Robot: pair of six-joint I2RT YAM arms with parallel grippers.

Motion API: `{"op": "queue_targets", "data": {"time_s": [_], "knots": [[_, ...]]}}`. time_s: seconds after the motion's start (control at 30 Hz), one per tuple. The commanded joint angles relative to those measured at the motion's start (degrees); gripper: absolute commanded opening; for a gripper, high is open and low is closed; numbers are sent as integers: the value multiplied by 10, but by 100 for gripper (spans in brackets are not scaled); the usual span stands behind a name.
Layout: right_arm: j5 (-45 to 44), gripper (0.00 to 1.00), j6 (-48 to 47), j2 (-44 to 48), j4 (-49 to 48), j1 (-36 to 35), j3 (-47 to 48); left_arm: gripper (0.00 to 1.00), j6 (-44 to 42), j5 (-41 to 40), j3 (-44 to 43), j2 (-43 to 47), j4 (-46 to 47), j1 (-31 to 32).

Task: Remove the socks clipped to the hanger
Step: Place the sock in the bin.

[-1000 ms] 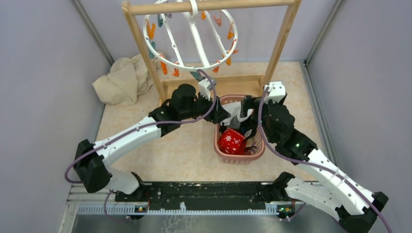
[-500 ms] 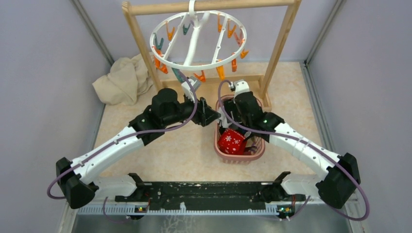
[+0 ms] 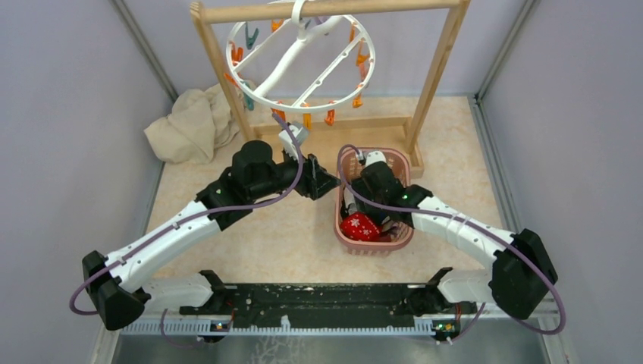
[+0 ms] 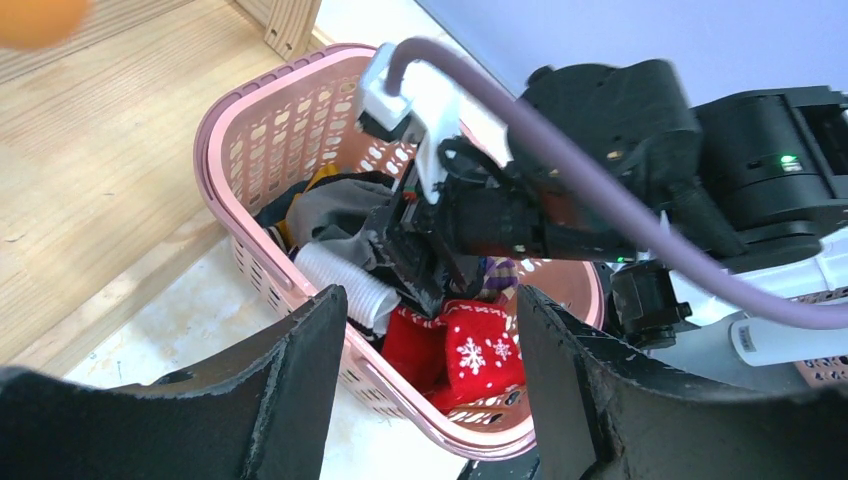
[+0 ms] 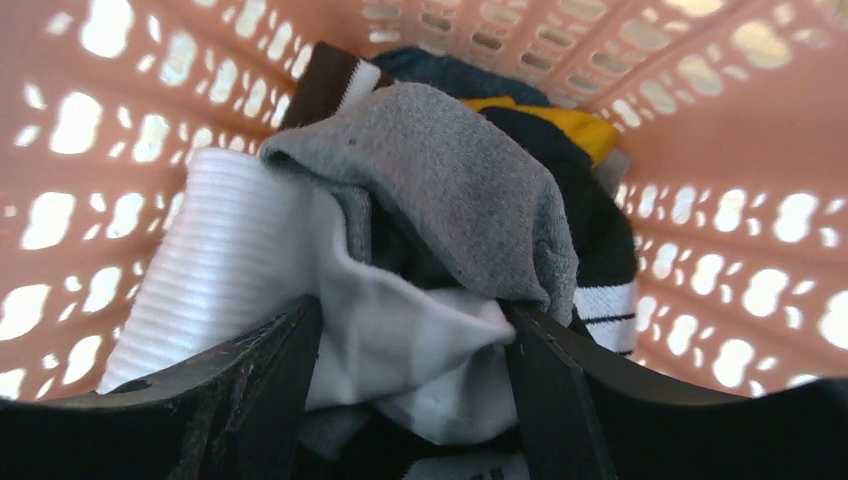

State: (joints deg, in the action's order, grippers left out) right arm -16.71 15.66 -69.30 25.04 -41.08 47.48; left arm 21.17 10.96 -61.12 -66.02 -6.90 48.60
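Note:
The white ring hanger [image 3: 252, 89] hangs from the wooden rack's bar, and I see orange, teal and purple clips on it. Several socks lie in the pink basket [image 3: 377, 247]: a red snowflake sock [image 3: 360, 226], a white ribbed one [image 5: 230, 260], a grey one [image 5: 450, 190], and yellow and black ones behind. My right gripper [image 3: 353, 199] is open, down inside the basket, with a white sock [image 5: 400, 340] between its jaws [image 5: 410, 400]. My left gripper [image 3: 324, 184] is open and empty just left of the basket [image 4: 230, 120], looking at the red sock [image 4: 470, 350].
The wooden rack frame [image 3: 224, 83] stands at the back, its base board behind the basket. A crumpled beige cloth [image 3: 189, 125] lies at the back left. Grey walls close in both sides.
My right gripper has come down from the basket's far rim deeper into it. My left gripper has drawn back left a little. The hanger has swung and turned on the bar.

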Motion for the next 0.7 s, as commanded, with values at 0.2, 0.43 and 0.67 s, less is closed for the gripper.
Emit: {"op": "queue_targets", "data": {"time_s": [0.2, 0.43, 0.67], "knots": [[4, 73, 17, -56, 7, 2, 22, 69, 0, -1, 13, 17, -3, -1], [-4, 80, 7, 64, 42, 2, 73, 70, 1, -6, 14, 29, -11, -2], [11, 83, 0, 135, 82, 3, 129, 71, 5, -3, 14, 26, -10, -2]]}}
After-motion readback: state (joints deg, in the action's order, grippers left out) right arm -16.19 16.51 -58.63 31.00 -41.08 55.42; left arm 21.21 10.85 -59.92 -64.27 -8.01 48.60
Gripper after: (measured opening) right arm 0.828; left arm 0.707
